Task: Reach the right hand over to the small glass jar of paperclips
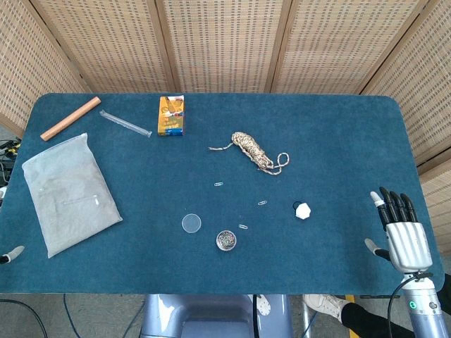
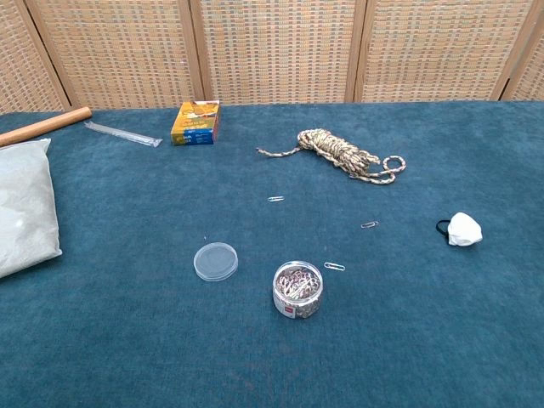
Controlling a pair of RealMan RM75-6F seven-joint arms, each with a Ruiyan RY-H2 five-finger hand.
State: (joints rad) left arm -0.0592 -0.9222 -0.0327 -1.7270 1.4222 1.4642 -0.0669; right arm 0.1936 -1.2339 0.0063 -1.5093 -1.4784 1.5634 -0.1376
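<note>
The small glass jar of paperclips (image 1: 226,240) (image 2: 297,289) stands open and upright near the table's front edge, about midway along it. Its clear round lid (image 1: 191,224) (image 2: 215,261) lies flat just to its left. My right hand (image 1: 402,229) hovers over the front right corner of the table, fingers spread and empty, far to the right of the jar; the chest view does not show it. Only a fingertip of my left hand (image 1: 10,255) peeks in at the left edge of the head view.
Loose paperclips (image 2: 334,266) (image 2: 369,224) (image 2: 275,199) lie around the jar. A white object with a black loop (image 1: 302,210) (image 2: 463,229) sits between jar and right hand. Further back are a rope bundle (image 1: 252,149), an orange box (image 1: 170,115), a clear tube (image 1: 125,123), a wooden rod (image 1: 70,118) and a grey bag (image 1: 67,190).
</note>
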